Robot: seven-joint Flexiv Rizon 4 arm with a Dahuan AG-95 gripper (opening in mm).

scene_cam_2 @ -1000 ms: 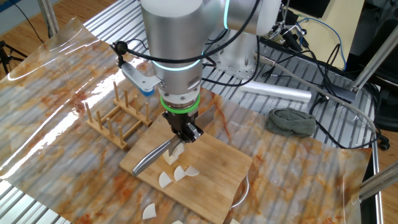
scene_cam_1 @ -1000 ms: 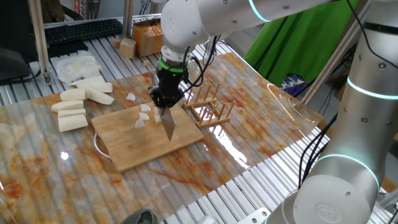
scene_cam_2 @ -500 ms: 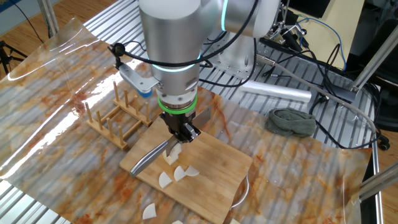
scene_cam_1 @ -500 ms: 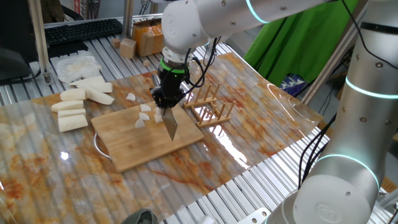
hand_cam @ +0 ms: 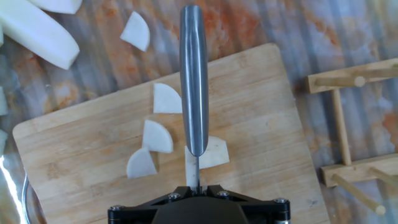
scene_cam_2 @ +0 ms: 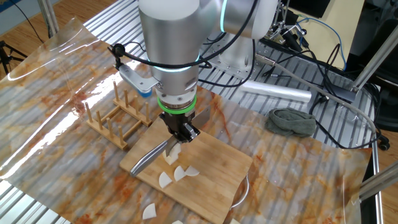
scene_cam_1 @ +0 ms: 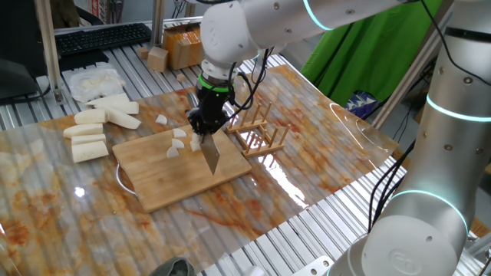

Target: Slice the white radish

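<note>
**Knife set on the last radish piece**

From where I stand, the far left of the bench (scene_cam_1: 46, 199) holds the larger white radish sticks (scene_cam_1: 90, 130) — a loose cluster lying on the orange-streaked plastic sheet, with a white plastic bag (scene_cam_1: 93, 80) behind them on the bare slats. Next along, a small white chunk (scene_cam_1: 161, 119) sits on the sheet just off the far edge of the bamboo cutting board (scene_cam_1: 165, 178).

On the board lies the white radish (hand_cam: 208, 153), already cut into several wedge-shaped chunks. In the hand view three of them lie left of the blade, one near the board's far edge and two close together nearer the camera; the remaining squarish piece sits right under the knife (hand_cam: 194, 81), showing on both sides of it. A fifth wedge lies off the board beyond its far edge.

The gripper (scene_cam_1: 202, 130) points straight down over the middle of the board, its jaws pressed together on the knife's blade, just past the handle. The blade slants down from the jaws — in one fixed view its tip hangs above the wood toward the board's near side.

Right of the board, close to its edge, stands a small wooden rack (scene_cam_1: 258, 129) with upright pegs. Further right the sheet curls up at the bench's edge.
</note>
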